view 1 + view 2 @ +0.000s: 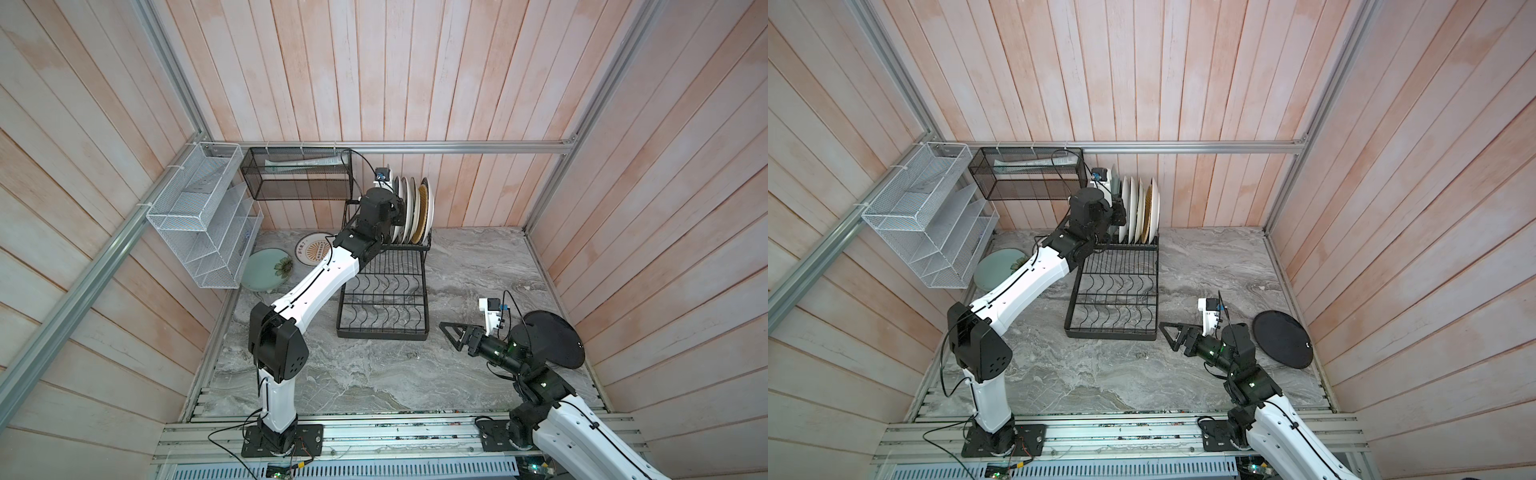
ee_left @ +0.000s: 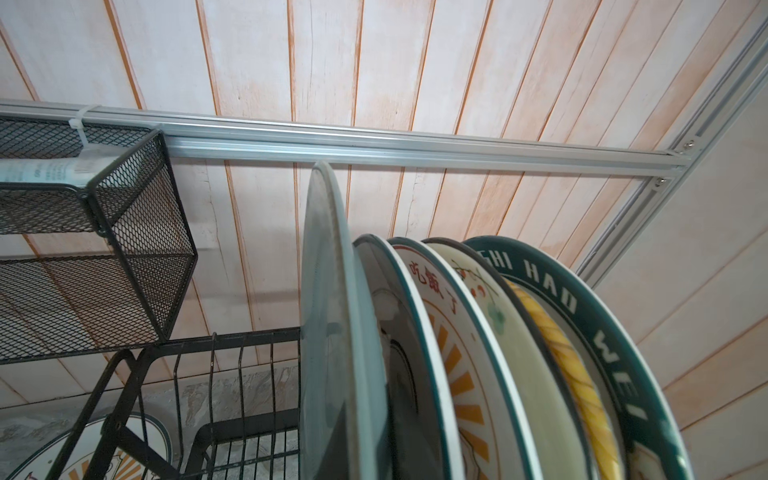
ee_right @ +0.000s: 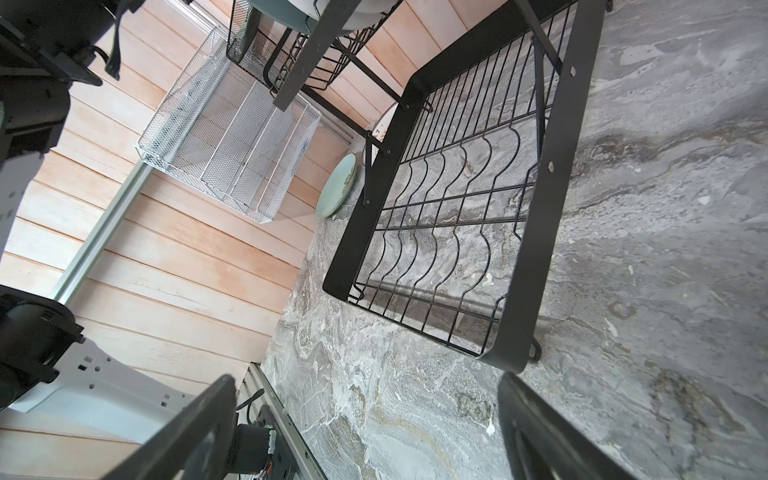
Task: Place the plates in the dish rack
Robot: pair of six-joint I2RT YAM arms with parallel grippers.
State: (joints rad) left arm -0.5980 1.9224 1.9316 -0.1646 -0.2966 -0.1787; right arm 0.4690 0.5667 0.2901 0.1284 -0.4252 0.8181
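Observation:
The black wire dish rack (image 1: pixel 382 332) stands mid-table, with several plates (image 1: pixel 415 208) upright in its raised tier. My left gripper (image 1: pixel 392 208) is at that tier's left end, shut on a grey-blue plate (image 2: pixel 332 311) held on edge next to the racked ones. A pale green flower plate (image 1: pixel 266 268) and a white sunburst plate (image 1: pixel 309 249) lie flat left of the rack. A black plate (image 1: pixel 552 338) lies at the right wall. My right gripper (image 1: pixel 451 332) hovers open and empty off the rack's front right corner (image 3: pixel 540 249).
A black mesh basket (image 1: pixel 297 174) hangs on the back rail just left of the held plate. A white mesh organizer (image 1: pixel 203 224) hangs on the left wall above the pale green plate. Wooden walls close in three sides.

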